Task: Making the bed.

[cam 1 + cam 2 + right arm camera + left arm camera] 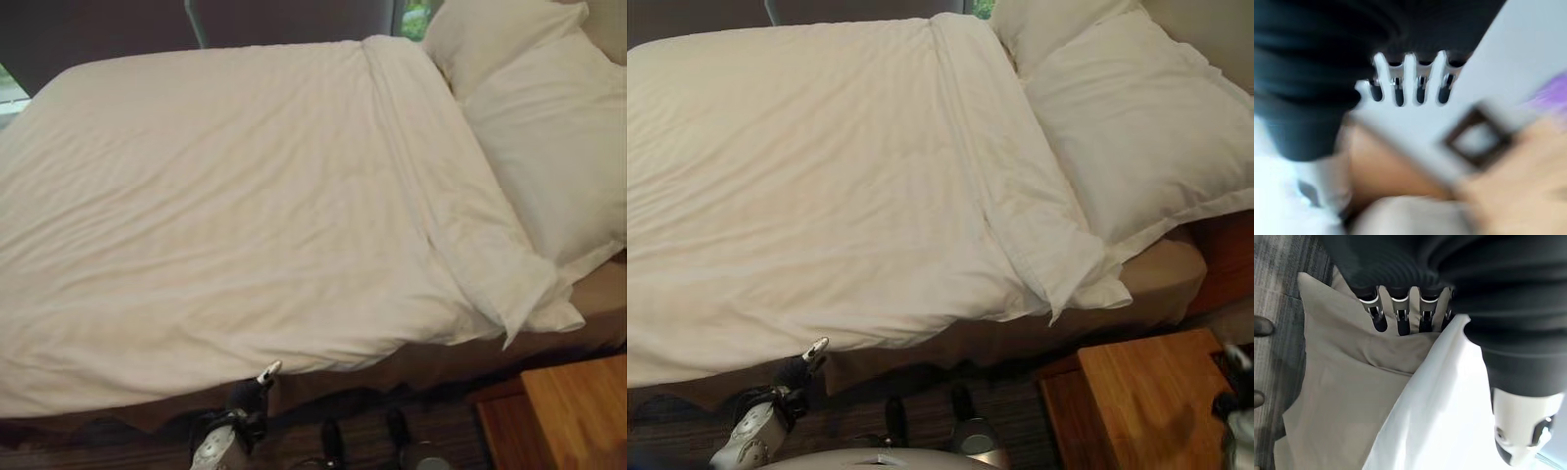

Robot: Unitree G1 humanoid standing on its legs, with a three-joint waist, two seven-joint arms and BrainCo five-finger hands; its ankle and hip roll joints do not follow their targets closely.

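Wooden nightstand (1146, 397) on dark striped carpet (456, 431) beside bed.

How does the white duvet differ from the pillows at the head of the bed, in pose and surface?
The duvet lies spread flat over most of the bed, its near edge hanging over the tan bed skirt; the pillows sit stacked at the head end, one overlapping the other. The duvet is creased, with a folded-back band along its top; the pillows look plump and smoother. Both are white fabric.
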